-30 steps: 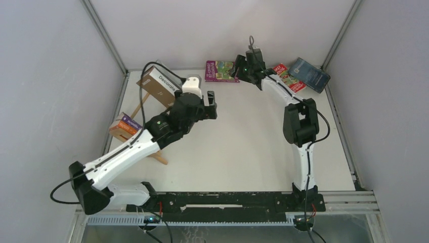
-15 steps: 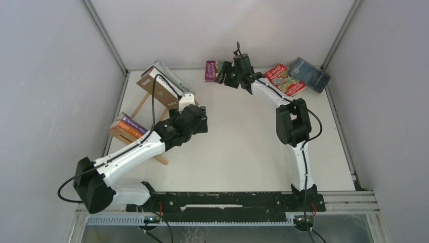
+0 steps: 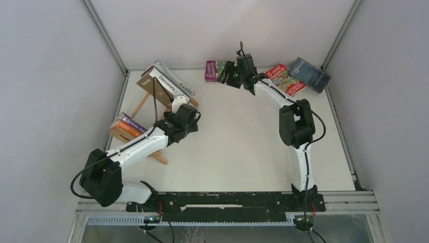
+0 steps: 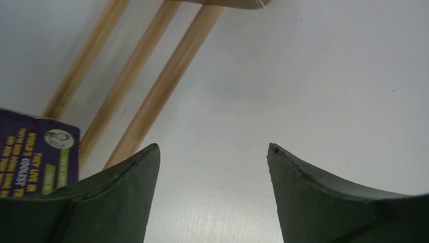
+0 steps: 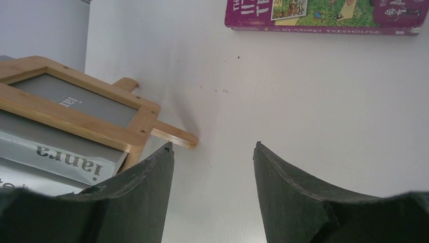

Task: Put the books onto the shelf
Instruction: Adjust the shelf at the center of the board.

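Shelf [image 4: 167,83]: we find it at the far-left corner of the table [image 3: 243,147].
Books on it: a brown book [image 3: 154,88] and a grey-white book [image 5: 60,157] sit up top. A purple one [image 4: 35,157] and an orange one [image 3: 123,130] sit lower, by the left edge.
Books off it: we count a purple paperback [image 5: 324,15] at the far edge, and a red book [image 3: 285,78] and a dark blue book [image 3: 309,74] in the far-right corner.
Left gripper [image 4: 212,149]: jaws apart, holding nothing, just beside the shelf's slats.
Right gripper [image 5: 212,147]: spread, empty, near the purple paperback.
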`<state>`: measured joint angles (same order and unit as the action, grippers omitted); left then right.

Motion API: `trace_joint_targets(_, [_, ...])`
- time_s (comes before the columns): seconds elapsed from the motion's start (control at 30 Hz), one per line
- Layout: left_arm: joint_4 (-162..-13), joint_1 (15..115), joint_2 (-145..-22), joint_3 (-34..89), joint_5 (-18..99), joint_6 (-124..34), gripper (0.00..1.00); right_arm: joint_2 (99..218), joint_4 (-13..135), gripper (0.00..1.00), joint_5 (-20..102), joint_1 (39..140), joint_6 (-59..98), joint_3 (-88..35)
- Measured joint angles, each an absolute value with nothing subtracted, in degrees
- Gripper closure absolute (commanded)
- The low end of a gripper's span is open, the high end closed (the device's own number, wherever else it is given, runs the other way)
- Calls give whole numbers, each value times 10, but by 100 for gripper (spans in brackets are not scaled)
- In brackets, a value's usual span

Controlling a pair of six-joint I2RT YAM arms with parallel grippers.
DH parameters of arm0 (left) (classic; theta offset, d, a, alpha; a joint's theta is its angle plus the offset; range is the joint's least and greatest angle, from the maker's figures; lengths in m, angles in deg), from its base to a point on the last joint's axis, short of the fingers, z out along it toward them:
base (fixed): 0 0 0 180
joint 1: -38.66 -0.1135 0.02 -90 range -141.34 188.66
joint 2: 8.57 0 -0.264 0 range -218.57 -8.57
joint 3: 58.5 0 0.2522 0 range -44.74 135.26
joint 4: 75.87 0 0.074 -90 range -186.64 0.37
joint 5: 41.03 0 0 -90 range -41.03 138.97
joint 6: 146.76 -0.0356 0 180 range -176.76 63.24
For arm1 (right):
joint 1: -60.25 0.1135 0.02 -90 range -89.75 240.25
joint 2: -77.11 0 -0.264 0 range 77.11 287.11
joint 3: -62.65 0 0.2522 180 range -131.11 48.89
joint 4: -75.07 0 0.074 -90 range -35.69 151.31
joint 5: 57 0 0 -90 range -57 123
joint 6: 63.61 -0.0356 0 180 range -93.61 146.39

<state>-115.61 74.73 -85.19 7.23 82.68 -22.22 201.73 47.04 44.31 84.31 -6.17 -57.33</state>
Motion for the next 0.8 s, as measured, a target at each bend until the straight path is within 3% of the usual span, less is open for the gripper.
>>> trace_joint_targets(0.8, [-1067, 672, -950, 59, 762, -227, 29, 2017, 479, 35, 452, 821, -61, -573])
